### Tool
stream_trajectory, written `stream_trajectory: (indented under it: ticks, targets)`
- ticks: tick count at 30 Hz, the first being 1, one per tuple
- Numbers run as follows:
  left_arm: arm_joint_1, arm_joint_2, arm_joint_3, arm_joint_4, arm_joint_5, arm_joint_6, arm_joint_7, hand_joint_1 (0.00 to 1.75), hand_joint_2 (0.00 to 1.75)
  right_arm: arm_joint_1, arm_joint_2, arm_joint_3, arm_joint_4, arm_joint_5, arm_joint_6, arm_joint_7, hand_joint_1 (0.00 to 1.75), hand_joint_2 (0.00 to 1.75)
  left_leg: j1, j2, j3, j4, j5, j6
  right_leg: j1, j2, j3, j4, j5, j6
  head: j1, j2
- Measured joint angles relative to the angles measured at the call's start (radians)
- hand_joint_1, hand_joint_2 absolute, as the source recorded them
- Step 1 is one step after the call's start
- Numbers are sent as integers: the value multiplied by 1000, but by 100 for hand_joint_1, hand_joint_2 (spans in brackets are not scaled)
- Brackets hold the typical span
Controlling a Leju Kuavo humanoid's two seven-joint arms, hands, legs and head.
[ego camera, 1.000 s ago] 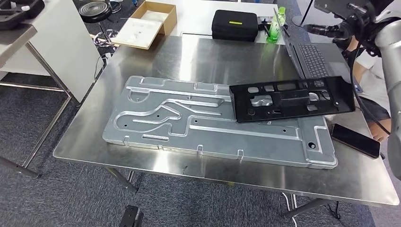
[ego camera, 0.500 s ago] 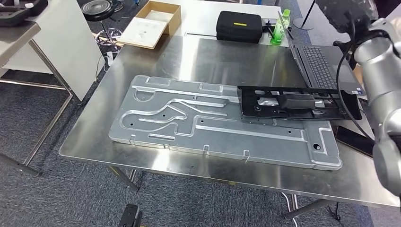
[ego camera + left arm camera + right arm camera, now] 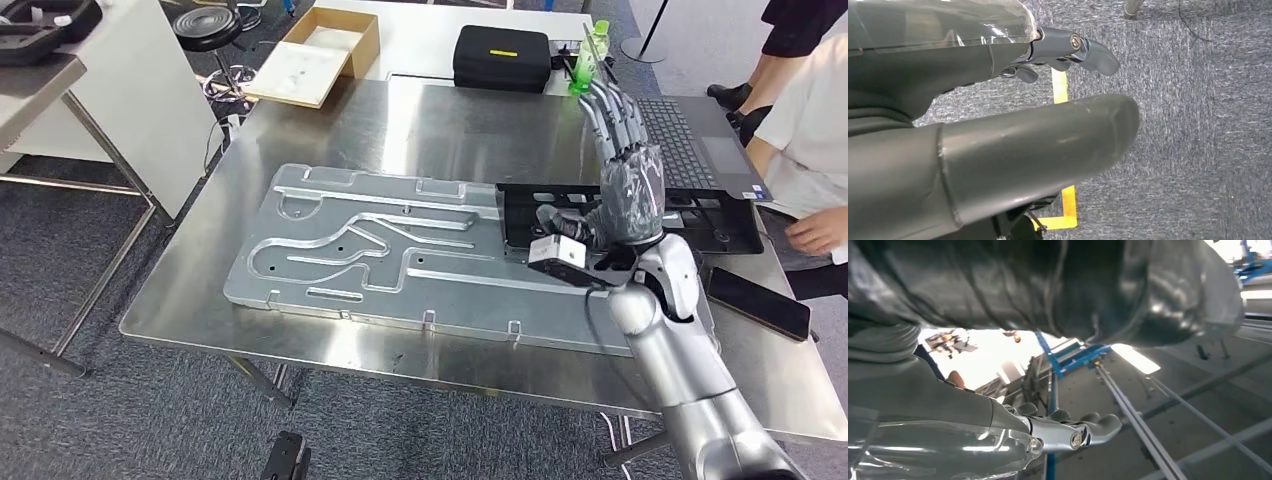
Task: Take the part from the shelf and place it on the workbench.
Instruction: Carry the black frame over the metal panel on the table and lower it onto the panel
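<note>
The black part (image 3: pixel 722 226), a long flat frame with cut-outs, lies on the steel workbench (image 3: pixel 440 125), across the right end of a large silver stamped plate (image 3: pixel 370 250). My right hand (image 3: pixel 625 170) stands above the middle of the part. Its fingers (image 3: pixel 610 110) are straight and spread upward and hold nothing, and it hides the part's centre. In the right wrist view the right hand (image 3: pixel 998 440) is wrapped in clear plastic, with fingers (image 3: pixel 1093 427) extended. In the left wrist view my left hand (image 3: pixel 998 150) hangs over grey carpet and holds nothing.
A laptop (image 3: pixel 690 140) sits at the bench's back right and a phone (image 3: pixel 758 303) near its right edge. A black case (image 3: pixel 500 57), a green bottle (image 3: pixel 585 60) and a cardboard box (image 3: pixel 315 60) stand behind. A person (image 3: pixel 810 150) sits at the right.
The black part went from tilted to lying flat on the plate. My right arm swung in from the upper right, and the hand now stands free above the part. The camera shifted slightly.
</note>
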Motion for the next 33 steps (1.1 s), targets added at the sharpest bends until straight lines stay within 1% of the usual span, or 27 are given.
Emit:
stream_trajectory:
  ticks: [3, 4, 5, 6, 8, 9, 10, 11, 12, 13, 14, 15, 16, 18, 19, 20, 21, 23, 24, 25, 26, 27, 28, 29, 30, 31, 33]
  targets:
    - [5, -1, 0, 0, -5, 3, 2, 0, 0, 67, 8, 3, -98, 44, -22, -17, 0, 0, -2, -1, 3, -10, 2, 15, -1, -1, 1, -2, 0, 16, 0, 0]
    - [4, -1, 0, 0, -8, 5, 3, 0, 0, 92, 13, 6, -129, 83, -43, -29, 0, 0, -1, -2, 6, -15, 6, 22, -2, -1, -2, 7, -9, 21, 0, 0]
    - [3, -1, 0, 0, -11, 7, 3, 0, 0, 120, 19, 13, -160, 131, -69, -36, 0, 0, 1, -2, 8, -21, 9, 29, -3, 0, -12, 33, -29, 24, 1, 0]
    - [2, -1, 0, 0, -13, 8, 4, 0, 0, 152, 27, 24, -189, 182, -96, -39, 0, 0, 2, -4, 10, -25, 11, 34, -4, 0, -32, 79, -59, 27, 1, 0]
    - [3, -1, 0, 0, -16, 10, 5, 0, 0, 219, 43, 52, -239, 263, -129, -36, 0, 0, 1, -9, 10, -26, 11, 39, -5, 1, -88, 204, -122, 31, 1, 0]
    - [5, -1, 0, 0, -16, 11, 7, 0, 0, 248, 51, 62, -259, 290, -134, -35, 0, 0, 0, -13, 9, -25, 11, 39, -5, 2, -107, 247, -135, 32, 1, 0]
    - [8, -1, 0, 0, -18, 12, 9, 0, 0, 272, 57, 69, -277, 308, -136, -33, 0, 0, -1, -20, 8, -23, 11, 39, -5, 2, -109, 257, -130, 32, 1, 0]
    - [10, -1, 0, 0, -19, 14, 11, 0, 0, 288, 63, 73, -293, 319, -137, -33, 0, 0, -1, -27, 8, -21, 11, 39, -5, 3, -94, 230, -107, 30, 1, 0]
    - [11, -1, 0, 0, -21, 14, 12, 0, 0, 299, 67, 75, -308, 325, -138, -33, 0, 0, -1, -35, 8, -19, 10, 37, -5, 9, -61, 171, -75, 27, 1, 0]
    - [12, -2, 0, 0, -22, 15, 13, 0, 0, 305, 69, 77, -321, 327, -139, -33, 0, 0, -1, -42, 7, -16, 9, 35, -5, 24, -25, 104, -51, 22, 1, 0]
    - [12, -2, 0, 0, -23, 15, 14, 0, 0, 309, 71, 78, -332, 328, -140, -33, 0, 0, -2, -49, 5, -13, 8, 32, -5, 36, 3, 49, -33, 19, 1, 0]
    - [12, -2, 0, 0, -23, 15, 16, 0, 0, 313, 73, 79, -342, 329, -141, -34, 0, 0, -2, -56, 3, -11, 8, 27, -3, 45, 20, 15, -26, 16, 1, 0]
    - [13, -2, 0, 0, -23, 15, 19, 0, 0, 318, 74, 79, -351, 331, -142, -36, 0, 0, -2, -62, 1, -10, 9, 21, -1, 49, 25, 3, -28, 13, 1, 0]
    - [18, -2, 0, 0, -23, 15, 26, 0, 0, 329, 78, 80, -366, 336, -144, -40, 0, 0, 0, -71, -2, -12, 10, 8, -1, 33, 28, -3, -23, 4, 1, 0]
    - [22, -1, 0, 0, -23, 16, 29, 0, 0, 334, 82, 80, -373, 338, -144, -42, 0, 0, -1, -66, -5, -5, 4, 3, -3, 26, 31, -8, -20, -3, 1, 0]
    - [25, 0, 0, 0, -23, 17, 32, 0, 0, 339, 87, 80, -379, 341, -145, -45, 0, 0, -1, -54, -15, 18, -13, -2, -6, 17, 34, -14, -18, -9, -1, 0]
    - [27, 0, 0, 0, -23, 18, 35, 0, 0, 345, 92, 80, -385, 346, -145, -49, 0, 0, 0, -37, -34, 62, -40, -7, -8, 7, 36, -18, -16, -15, -2, 0]
    - [31, 2, 0, 0, -23, 18, 38, 0, 0, 361, 100, 80, -393, 355, -145, -55, 0, 0, 2, -11, -94, 191, -106, -15, -5, -14, 37, -19, -17, -19, -5, 0]
    - [34, 3, 0, 0, -24, 18, 39, 0, 0, 368, 103, 80, -395, 358, -145, -56, 0, 0, 3, -6, -119, 244, -124, -18, -4, -25, 37, -18, -18, -20, -5, 0]
    - [38, 5, 0, 0, -24, 18, 39, 0, 0, 373, 105, 80, -395, 360, -145, -57, 0, 0, 3, -3, -127, 264, -124, -20, -4, -35, 37, -17, -19, -20, -5, 0]
    - [41, 6, 0, 0, -24, 18, 39, 0, 0, 376, 107, 80, -397, 361, -145, -58, 0, 0, 3, 1, -116, 243, -104, -21, -4, -45, 37, -15, -20, -19, -5, 0]
    - [43, 8, 0, 0, -24, 18, 39, 0, 0, 378, 110, 80, -399, 362, -145, -58, 0, 0, 3, 9, -85, 185, -71, -20, -4, -55, 38, -13, -22, -17, -5, 0]
    - [44, 9, 0, 0, -24, 18, 39, 0, 0, 379, 112, 80, -402, 363, -145, -58, 0, 0, 2, 27, -47, 111, -43, -17, -4, -63, 39, -10, -25, -14, -5, 0]
    - [43, 10, 0, 0, -24, 18, 39, 0, 0, 379, 113, 80, -405, 364, -145, -58, 0, 0, -1, 41, -14, 48, -20, -12, -2, -71, 39, -7, -28, -9, -4, 0]
    - [43, 10, 0, 0, -24, 18, 39, 0, 0, 380, 114, 80, -407, 365, -146, -58, 0, 0, -4, 52, 6, 7, -9, -5, 1, -78, 40, -4, -31, -5, -4, 0]
    - [43, 11, 0, 0, -25, 19, 40, 0, 0, 380, 115, 80, -409, 365, -146, -58, 0, 0, -6, 55, 13, -10, -9, 2, 4, -84, 40, -3, -32, 0, -4, 0]
    - [45, 12, 0, 0, -29, 20, 45, 0, 0, 381, 116, 80, -411, 366, -146, -58, 0, 0, -8, 36, 11, -12, -4, 15, 5, -96, 43, -6, -33, 11, -4, 0]
